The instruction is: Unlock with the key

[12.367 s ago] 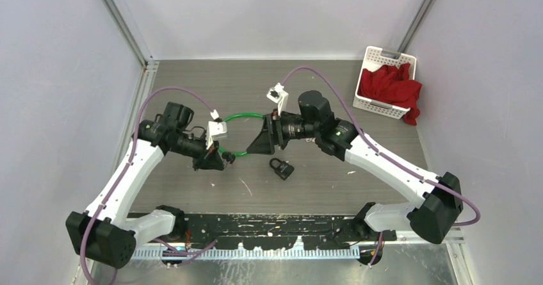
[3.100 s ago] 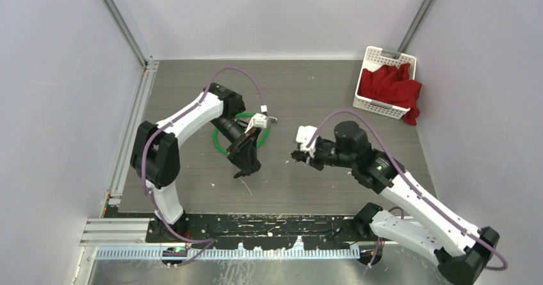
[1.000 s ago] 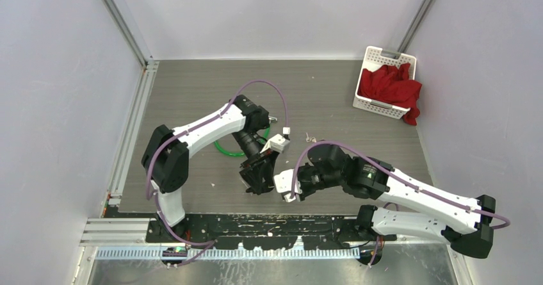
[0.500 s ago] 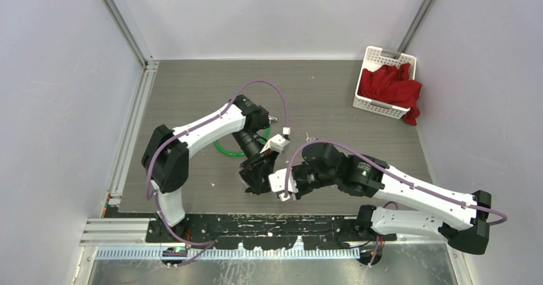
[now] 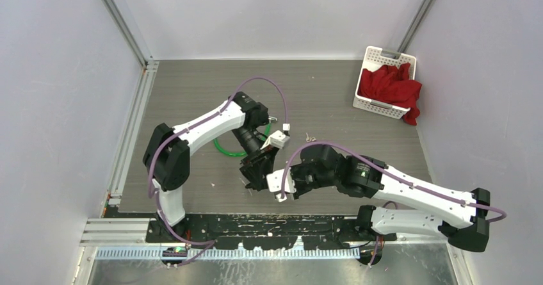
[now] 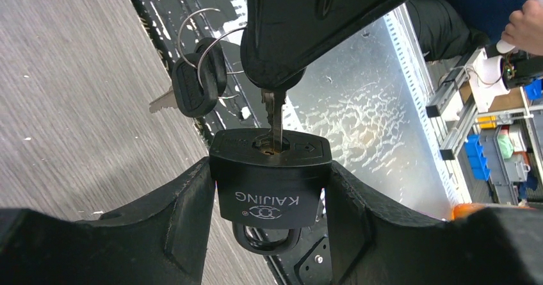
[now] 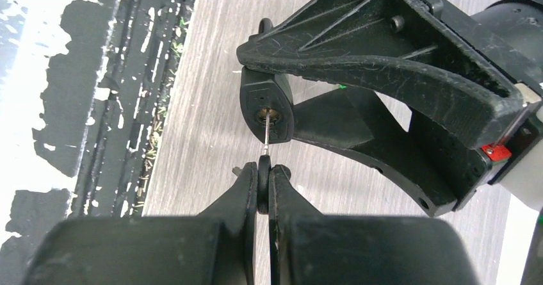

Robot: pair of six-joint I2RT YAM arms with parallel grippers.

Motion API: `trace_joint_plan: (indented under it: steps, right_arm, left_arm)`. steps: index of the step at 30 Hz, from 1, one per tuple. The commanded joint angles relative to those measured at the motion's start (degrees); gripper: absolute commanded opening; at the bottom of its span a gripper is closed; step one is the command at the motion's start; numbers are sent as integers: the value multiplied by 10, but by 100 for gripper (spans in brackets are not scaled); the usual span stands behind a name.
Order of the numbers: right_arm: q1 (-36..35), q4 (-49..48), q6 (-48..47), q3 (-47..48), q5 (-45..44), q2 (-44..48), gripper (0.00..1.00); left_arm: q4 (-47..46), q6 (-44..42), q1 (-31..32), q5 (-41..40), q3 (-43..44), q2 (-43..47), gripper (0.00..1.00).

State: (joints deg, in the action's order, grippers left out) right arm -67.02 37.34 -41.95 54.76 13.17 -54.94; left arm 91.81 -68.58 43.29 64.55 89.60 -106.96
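Observation:
A black padlock (image 6: 272,182) marked KAIJING is clamped by its sides in my left gripper (image 6: 269,170), keyhole end facing the right gripper and shackle pointing away from it. The key (image 7: 266,138) has its blade tip in the keyhole, and my right gripper (image 7: 263,170) is shut flat on the key's black head. Two spare keys on a ring (image 6: 195,83) hang beside the right fingers. In the top view both grippers, left (image 5: 257,170) and right (image 5: 269,179), meet tip to tip above the table's near middle, and the padlock is hidden between them.
A green cable loop (image 5: 225,149) lies on the table behind the left gripper. A white basket (image 5: 382,56) holding a red cloth (image 5: 390,86) stands at the far right. The black base rail (image 5: 256,227) runs along the near edge just below the grippers.
My right gripper has moved toward the near edge and closed on the key. The left gripper has moved toward the near edge and taken hold of the padlock.

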Motion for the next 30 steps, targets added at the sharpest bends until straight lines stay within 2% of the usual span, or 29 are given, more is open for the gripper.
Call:
trace_joint_plan:
  steps: [1, 22, 30]
  right_arm:
    - [-10, -38, 2, -2, -12, 15, 1]
    - [-35, 9, 35, 24, -73, -12, 1]
    - [-49, -49, 61, 10, -70, -21, 1]
  left_arm:
    - [101, 20, -8, 106, 42, 5, 0]
    - [100, 37, -9, 127, 41, 1, 0]
    - [100, 33, -11, 146, 48, -2, 0]
